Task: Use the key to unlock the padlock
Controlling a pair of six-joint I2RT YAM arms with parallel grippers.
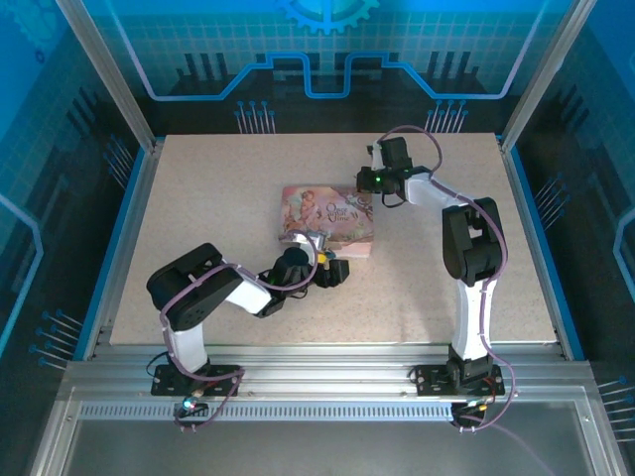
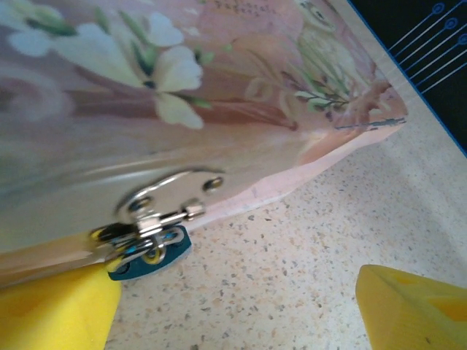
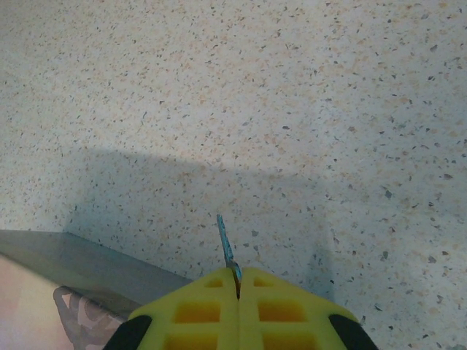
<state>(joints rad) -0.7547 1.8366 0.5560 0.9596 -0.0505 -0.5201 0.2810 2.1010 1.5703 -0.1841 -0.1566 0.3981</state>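
Right hand [image 1: 371,184] hovers over the far edge of the tin with its yellow fingers pressed together on the key, whose blade sticks out past the tips. Left hand [image 2: 237,299] sits low at the tin's near edge with its 2 yellow fingers [image 2: 51,313] spread apart and gripping nothing.

Largest in the scene is the speckled beige stone-look worktop [image 1: 198,198], with the pink, flower-printed rectangular tin box [image 1: 329,216] lying flat near its middle. On the tin's near side wall is a small silver metal clasp plate [image 2: 171,188], and the tiny silvery padlock with a blue-green base [image 2: 149,244] hangs from it, just beside 1 of the left hand's fingers and close to the worktop. Smallest is the thin, dark sliver of a metal key [image 3: 227,244], pointing out over bare worktop on the tin's far side, well apart from the padlock.

As I judge it, the key is already picked up and held, so step 1 is done. The padlock looks to be still fastened on the clasp. What is left is carrying the key across to the near side, steadying the lock, entering the keyhole, which I cannot make out, and turning.
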